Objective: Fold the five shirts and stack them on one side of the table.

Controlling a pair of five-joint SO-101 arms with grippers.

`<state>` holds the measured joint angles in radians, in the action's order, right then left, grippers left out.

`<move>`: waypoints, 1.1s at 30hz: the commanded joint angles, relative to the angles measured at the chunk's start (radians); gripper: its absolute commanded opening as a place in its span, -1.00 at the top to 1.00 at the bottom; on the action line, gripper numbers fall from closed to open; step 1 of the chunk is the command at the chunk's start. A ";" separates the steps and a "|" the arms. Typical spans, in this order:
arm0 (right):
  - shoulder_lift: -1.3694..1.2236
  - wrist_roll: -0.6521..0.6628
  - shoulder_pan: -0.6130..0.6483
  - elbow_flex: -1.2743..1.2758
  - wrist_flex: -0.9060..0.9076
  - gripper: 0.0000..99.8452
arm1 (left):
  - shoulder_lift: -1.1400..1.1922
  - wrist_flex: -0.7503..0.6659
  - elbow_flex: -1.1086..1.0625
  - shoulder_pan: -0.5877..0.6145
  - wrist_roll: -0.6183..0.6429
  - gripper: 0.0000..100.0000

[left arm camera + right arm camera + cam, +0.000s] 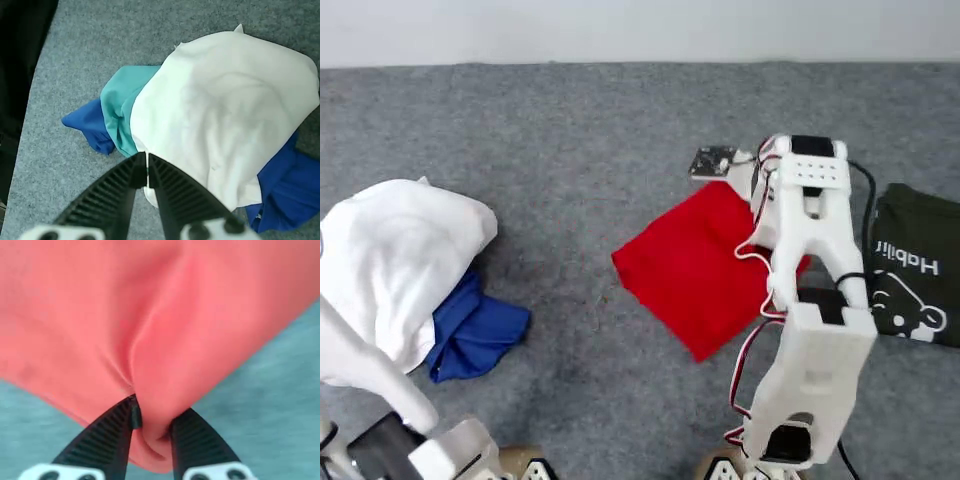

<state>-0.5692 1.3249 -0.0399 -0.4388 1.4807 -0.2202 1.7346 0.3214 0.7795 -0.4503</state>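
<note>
The red shirt [690,270] lies spread and slightly skewed on the grey bench [570,150]. The right arm [810,300] stretches over its edge, and the right arm's jaws are clamped on a raised fold of the red cloth. Just beside the red shirt, on the right arm's outer side, lies a folded dark green shirt [915,265] with white print. Well apart from the red shirt, on the opposite side, a white shirt [400,250] is heaped over a blue shirt [475,335] and a teal shirt [120,110]. There the left arm's jaws are narrowed to a slit at the white shirt's edge, with a sliver of white between them.
</note>
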 commanded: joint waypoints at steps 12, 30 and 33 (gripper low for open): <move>-0.162 -0.247 0.008 -0.546 0.090 0.69 | -0.054 0.020 -0.039 -0.005 -0.009 0.97; -0.163 -1.402 0.094 -0.658 0.309 0.47 | -0.052 0.020 -0.039 -0.002 -0.011 0.97; -0.162 -1.519 0.122 -0.654 0.314 0.46 | -0.052 0.020 -0.039 -0.002 -0.011 0.97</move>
<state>-0.7503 -0.0591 0.0537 -1.0495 1.7538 -0.2325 1.7346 0.2785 0.7795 -0.4503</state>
